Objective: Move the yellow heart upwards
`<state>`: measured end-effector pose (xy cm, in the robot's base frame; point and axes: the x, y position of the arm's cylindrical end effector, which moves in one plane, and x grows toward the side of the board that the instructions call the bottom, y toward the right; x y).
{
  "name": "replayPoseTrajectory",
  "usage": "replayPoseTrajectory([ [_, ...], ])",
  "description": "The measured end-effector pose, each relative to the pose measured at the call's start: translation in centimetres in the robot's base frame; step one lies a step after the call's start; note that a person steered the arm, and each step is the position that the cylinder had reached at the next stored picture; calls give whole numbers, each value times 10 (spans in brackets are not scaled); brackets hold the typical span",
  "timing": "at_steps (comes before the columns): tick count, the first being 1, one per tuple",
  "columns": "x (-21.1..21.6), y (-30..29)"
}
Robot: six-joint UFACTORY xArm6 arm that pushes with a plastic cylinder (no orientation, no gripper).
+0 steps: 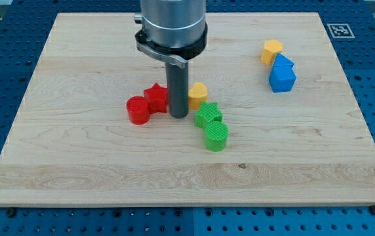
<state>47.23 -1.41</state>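
The yellow heart [198,94] lies near the board's middle, partly hidden behind my rod. My tip [178,116] rests on the board just left of and slightly below the heart, touching or nearly touching it. A red star [155,98] sits just left of the rod, with a red cylinder [137,109] to its left. A green star [208,115] lies just below the heart, and a green cylinder [216,136] below that.
A yellow hexagon block [272,50] and a blue block [282,74] stand at the view's upper right. The wooden board [76,170] lies on a blue perforated table. A fiducial marker [339,29] is at the top right corner.
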Motion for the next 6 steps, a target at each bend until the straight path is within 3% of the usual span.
replayPoseTrajectory([
  [2, -17, 38],
  [6, -58, 37],
])
